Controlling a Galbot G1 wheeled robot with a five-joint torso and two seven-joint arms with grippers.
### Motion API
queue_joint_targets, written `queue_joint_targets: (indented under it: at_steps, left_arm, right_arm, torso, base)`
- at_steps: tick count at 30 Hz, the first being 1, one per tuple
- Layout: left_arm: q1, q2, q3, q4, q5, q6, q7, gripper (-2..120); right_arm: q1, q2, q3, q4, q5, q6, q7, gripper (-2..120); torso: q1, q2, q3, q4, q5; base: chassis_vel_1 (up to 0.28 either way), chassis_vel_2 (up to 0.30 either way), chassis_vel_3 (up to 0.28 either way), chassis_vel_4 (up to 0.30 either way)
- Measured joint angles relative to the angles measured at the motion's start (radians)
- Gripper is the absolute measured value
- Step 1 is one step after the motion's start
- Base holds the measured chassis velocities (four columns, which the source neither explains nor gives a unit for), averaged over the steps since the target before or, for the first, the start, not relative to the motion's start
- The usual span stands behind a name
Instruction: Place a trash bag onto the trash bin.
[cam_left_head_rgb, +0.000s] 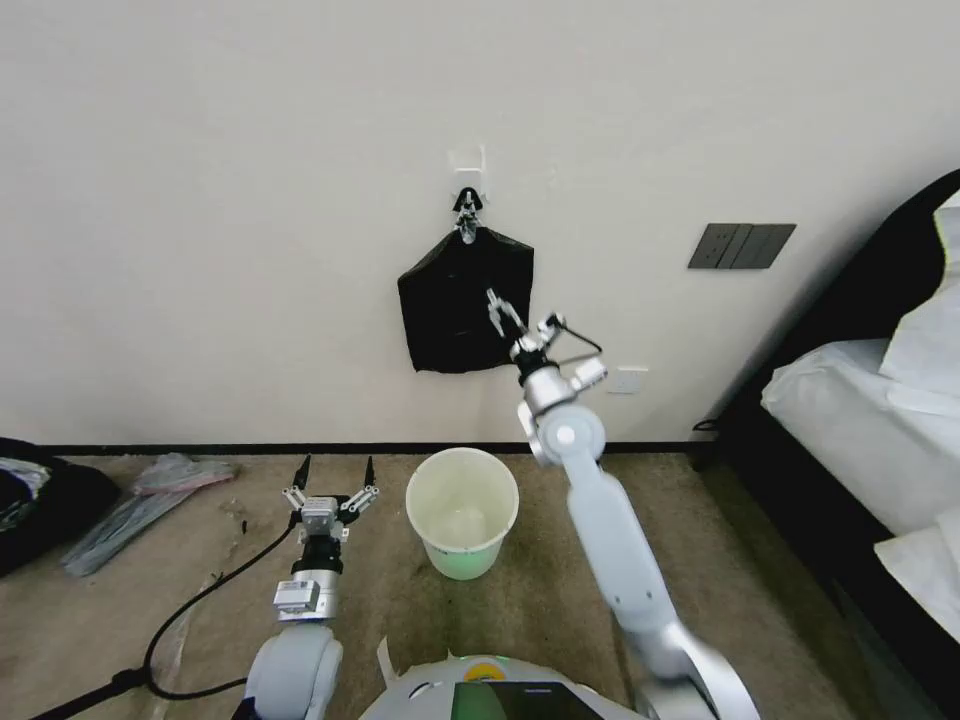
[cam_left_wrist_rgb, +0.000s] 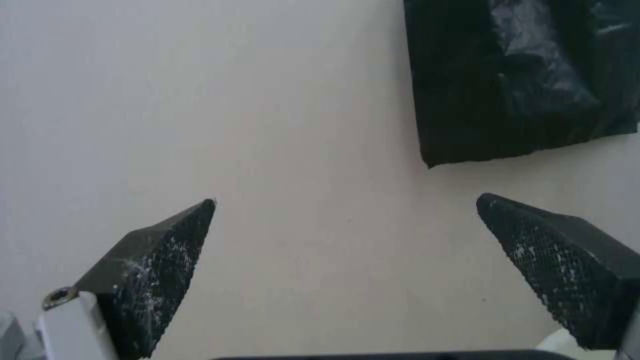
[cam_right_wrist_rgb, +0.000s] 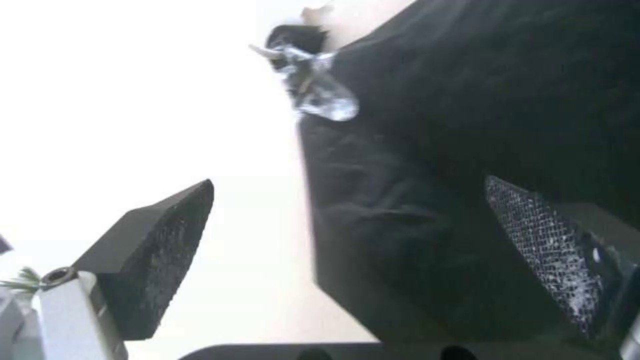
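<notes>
Head view: flat black plastic bundle of bags (cam_left_head_rgb: 465, 300) hangs clipped on the wall above the round cream-white plastic trash bin (cam_left_head_rgb: 462, 510). My right claw (cam_left_head_rgb: 522, 318), spread, reaches it; next, pinch one sheet. Left claw (cam_left_head_rgb: 335, 468) spread, idle.

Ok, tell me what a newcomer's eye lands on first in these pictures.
First, the black bundle of bags hanging from a clip on the pale wall, with the raised right gripper open at its lower right edge. Next, the cream trash bin standing open on the carpet below, unlined. The left gripper waits low beside the bin, fingers open.
</notes>
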Motion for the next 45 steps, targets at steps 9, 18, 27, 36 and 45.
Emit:
queue_joint_targets:
  at_steps: [9,18,27,36,45]
  left_arm:
    - [0.007,0.009,-0.01,-0.006,0.003,-0.006,0.002,100]
    - [0.023,0.018,-0.019,-0.033,0.011,-0.01,0.006,100]
    - [0.031,0.015,-0.024,-0.039,0.011,-0.012,0.006,100]
    - [0.03,0.019,-0.024,-0.048,0.01,-0.012,0.006,100]
    - [0.032,0.024,-0.032,-0.055,0.007,-0.012,0.005,100]
  right_arm:
    - [0.14,0.033,-0.022,-0.12,0.102,-0.007,-0.012,100]
    - [0.241,0.091,-0.019,-0.271,0.065,0.007,-0.049,98]
    - [0.279,0.113,-0.003,-0.317,0.061,0.012,-0.064,98]
    - [0.298,0.115,-0.004,-0.33,0.059,0.017,-0.07,91]
    - [0.315,0.117,-0.006,-0.339,0.052,0.017,-0.08,89]
  torso:
    - [0.0,0.0,0.0,-0.0002,0.0]
    - [0.0,0.0,0.0,-0.0001,0.0]
    - [0.0,0.0,0.0,-0.0001,0.0]
    - [0.0,0.0,0.0,-0.0002,0.0001]
    - [0.0,0.0,0.0,-0.0001,0.0001]
  base:
    - [0.0,0.0,0.0,0.0]
    - [0.0,0.0,0.0,0.0]
    - [0.0,0.0,0.0,0.0]
    - [0.0,0.0,0.0,0.0]
    - [0.0,0.0,0.0,0.0]
